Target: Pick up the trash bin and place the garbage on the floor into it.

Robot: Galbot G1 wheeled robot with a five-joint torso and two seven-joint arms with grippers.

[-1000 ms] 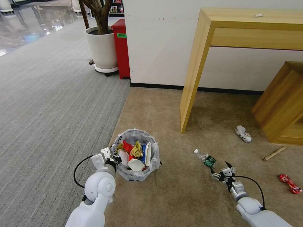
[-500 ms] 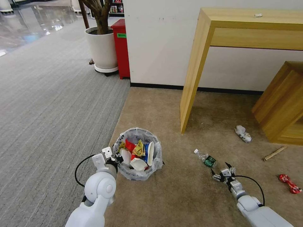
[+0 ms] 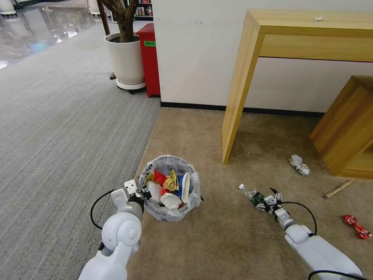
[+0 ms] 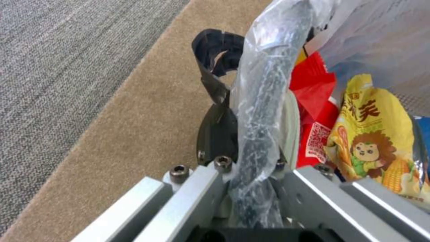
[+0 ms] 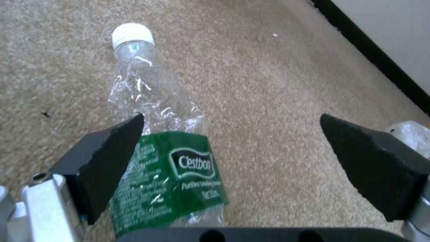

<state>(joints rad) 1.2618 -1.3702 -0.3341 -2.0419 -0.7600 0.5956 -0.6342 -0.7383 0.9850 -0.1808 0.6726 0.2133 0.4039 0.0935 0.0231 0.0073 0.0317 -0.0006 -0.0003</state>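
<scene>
Left gripper [image 3: 143,195] clamped on the near-left rim of the trash bin [image 3: 171,186], plastic liner pinched between the fingers; bin sits on the beige floor [image 3: 217,241] near the grey carpet edge, full of wrappers. Right gripper [image 3: 268,202] low at the crushed bottle [image 3: 251,195], jaws spread wide, one finger [image 5: 107,158] touching the green label, the other clear of it. Farther right: tissue wad [image 3: 299,165], wooden stick [image 3: 339,189], red wrapper [image 3: 357,226] loose on the carpet.

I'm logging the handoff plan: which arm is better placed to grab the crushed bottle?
Right. The right gripper is open over the bottle on the carpet, while the left gripper is shut on the trash bin rim.
</scene>
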